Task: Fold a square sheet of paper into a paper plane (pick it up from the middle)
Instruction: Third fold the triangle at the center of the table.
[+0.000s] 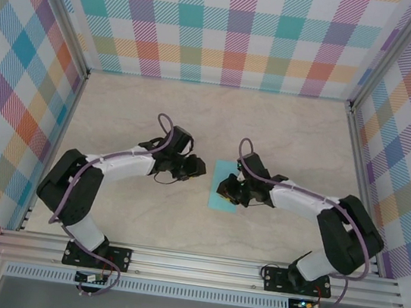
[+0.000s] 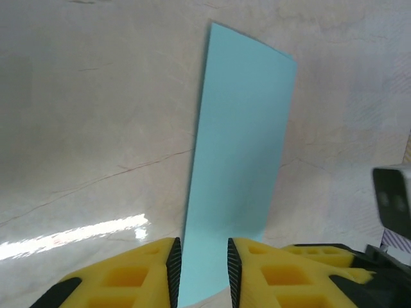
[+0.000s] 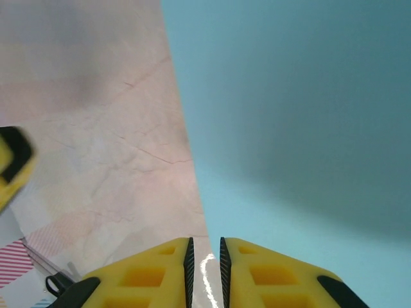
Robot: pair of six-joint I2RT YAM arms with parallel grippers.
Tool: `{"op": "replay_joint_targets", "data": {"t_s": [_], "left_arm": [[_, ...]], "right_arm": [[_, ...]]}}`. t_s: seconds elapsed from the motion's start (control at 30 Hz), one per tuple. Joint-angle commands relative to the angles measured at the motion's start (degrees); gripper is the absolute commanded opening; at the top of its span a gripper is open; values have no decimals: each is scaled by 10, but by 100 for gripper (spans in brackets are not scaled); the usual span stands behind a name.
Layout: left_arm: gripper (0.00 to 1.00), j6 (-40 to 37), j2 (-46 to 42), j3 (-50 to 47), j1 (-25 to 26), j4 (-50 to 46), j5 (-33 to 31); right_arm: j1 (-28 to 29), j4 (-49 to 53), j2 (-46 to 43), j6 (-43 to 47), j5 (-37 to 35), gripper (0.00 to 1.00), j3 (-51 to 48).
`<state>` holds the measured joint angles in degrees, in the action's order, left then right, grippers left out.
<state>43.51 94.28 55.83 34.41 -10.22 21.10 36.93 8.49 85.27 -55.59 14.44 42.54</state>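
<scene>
The square sheet of paper (image 1: 220, 204) lies flat on the table as a long, narrow turquoise rectangle (image 2: 241, 141); a paper plane is out of view. My left gripper (image 1: 197, 170) hovers at the sheet's left side. Its yellow jaws (image 2: 204, 250) stand a little apart over the sheet's near end, which lies flat on the table below them. My right gripper (image 1: 227, 190) is low over the sheet from the right. Its jaws (image 3: 205, 250) leave a narrow gap over bare table, just beside the paper's edge (image 3: 295, 115). Neither gripper holds anything.
The beige marble-look table (image 1: 285, 134) stretches behind and around the paper. Plaid walls (image 1: 238, 28) enclose three sides. An aluminium rail (image 1: 198, 264) with both arm bases runs along the near edge. The other arm's yellow finger (image 3: 9, 163) shows at the left.
</scene>
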Motion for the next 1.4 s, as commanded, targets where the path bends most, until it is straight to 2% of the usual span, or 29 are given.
{"op": "replay_joint_targets", "data": {"t_s": [0.0,0.17,0.43,1.0,1.37], "left_arm": [[24,-17,37,41,18,14,35],[22,-22,96,75,35,12,52],[20,-37,146,86,40,12,48],[20,-33,135,86,43,20,60],[19,-25,169,77,45,41,52]], "right_arm": [[-35,44,-32,30,-8,22,-28],[-70,48,-49,42,16,25,-53],[-72,55,-48,53,28,29,-65],[-74,54,-25,65,9,31,-49],[-92,33,15,80,28,31,-24]]}}
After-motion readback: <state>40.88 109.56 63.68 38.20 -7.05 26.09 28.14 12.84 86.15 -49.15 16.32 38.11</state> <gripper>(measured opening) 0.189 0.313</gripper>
